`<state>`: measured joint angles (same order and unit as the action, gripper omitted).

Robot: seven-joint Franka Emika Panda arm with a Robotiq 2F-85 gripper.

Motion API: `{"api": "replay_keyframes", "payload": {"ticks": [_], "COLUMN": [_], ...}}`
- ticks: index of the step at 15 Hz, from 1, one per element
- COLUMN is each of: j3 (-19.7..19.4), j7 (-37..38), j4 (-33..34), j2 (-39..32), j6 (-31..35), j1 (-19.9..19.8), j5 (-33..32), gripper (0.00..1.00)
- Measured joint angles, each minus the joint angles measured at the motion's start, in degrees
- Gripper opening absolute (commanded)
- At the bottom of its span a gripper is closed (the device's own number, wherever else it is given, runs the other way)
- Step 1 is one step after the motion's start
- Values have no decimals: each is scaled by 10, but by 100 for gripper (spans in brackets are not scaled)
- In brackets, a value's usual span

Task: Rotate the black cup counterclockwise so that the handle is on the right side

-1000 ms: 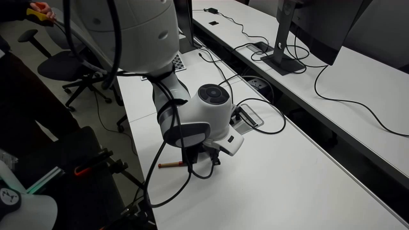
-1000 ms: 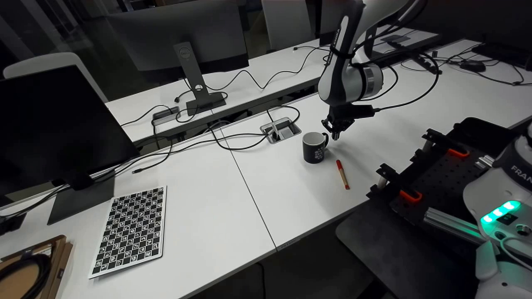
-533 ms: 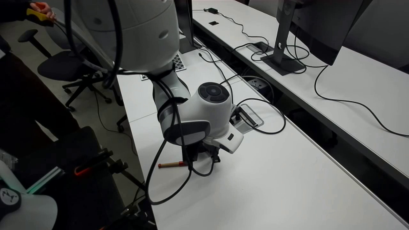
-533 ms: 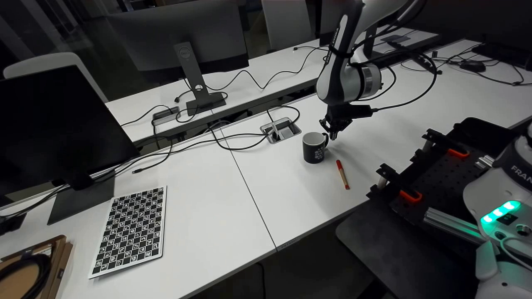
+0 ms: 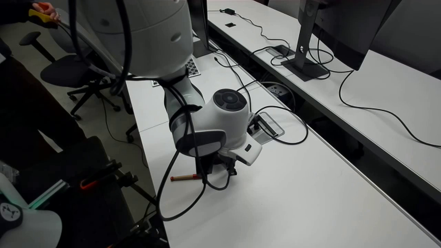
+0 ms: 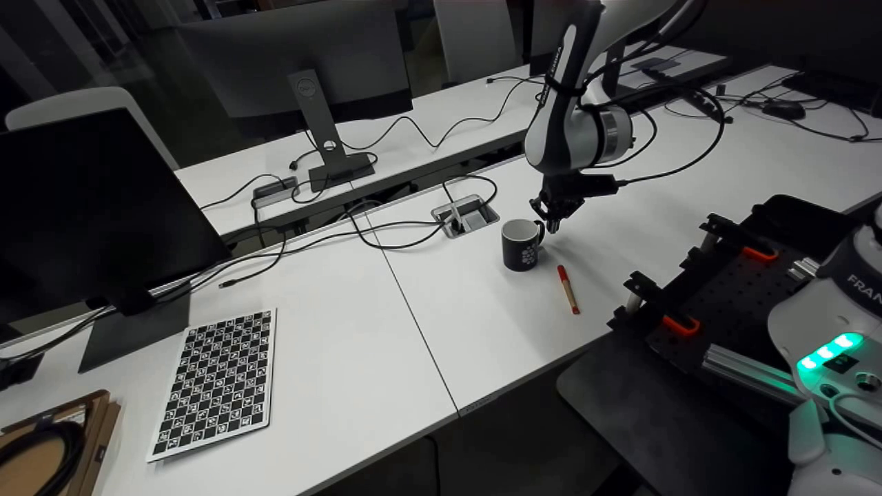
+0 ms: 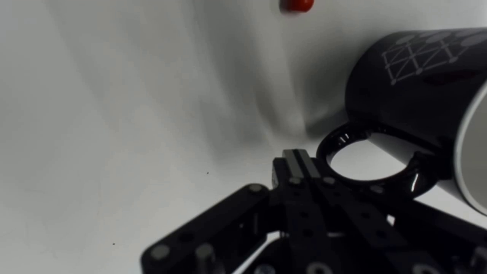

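The black cup (image 6: 518, 253) stands upright on the white table, a pale printed pattern on its side. Its handle (image 6: 541, 233) points toward my gripper (image 6: 552, 227). In the wrist view the cup (image 7: 411, 91) fills the right side, and its looped handle (image 7: 342, 136) comes down close to my gripper (image 7: 301, 153). The fingertips are pressed together with nothing between them. They sit just left of the handle's outer curve, outside the loop; whether they touch it I cannot tell. My arm (image 5: 224, 127) hides the cup in an exterior view.
A red-ended pen (image 6: 568, 289) lies on the table near the cup; its red tip (image 7: 300, 4) shows at the top of the wrist view. Behind the cup is a table socket box (image 6: 475, 219) with cables. A checkered board (image 6: 217, 379) and a monitor (image 6: 96, 213) stand farther along.
Over the first half second my gripper shifted slightly toward the cup's handle; since then it has hardly moved. The cup and pen look unmoved.
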<state>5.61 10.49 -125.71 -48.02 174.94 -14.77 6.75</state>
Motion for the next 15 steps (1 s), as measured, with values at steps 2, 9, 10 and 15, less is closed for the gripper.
{"api": "replay_keyframes", "payload": {"ticks": [2,9,10,15], "j3": [0,2,3,6], "j7": [0,-3,-3,-5], "j4": [-1,-14,-17,-28], "j2": [0,8,12,29], "j6": [0,2,2,2], "j1": [0,3,4,7], "j5": [0,0,0,0], "gripper": [0,0,0,0]}}
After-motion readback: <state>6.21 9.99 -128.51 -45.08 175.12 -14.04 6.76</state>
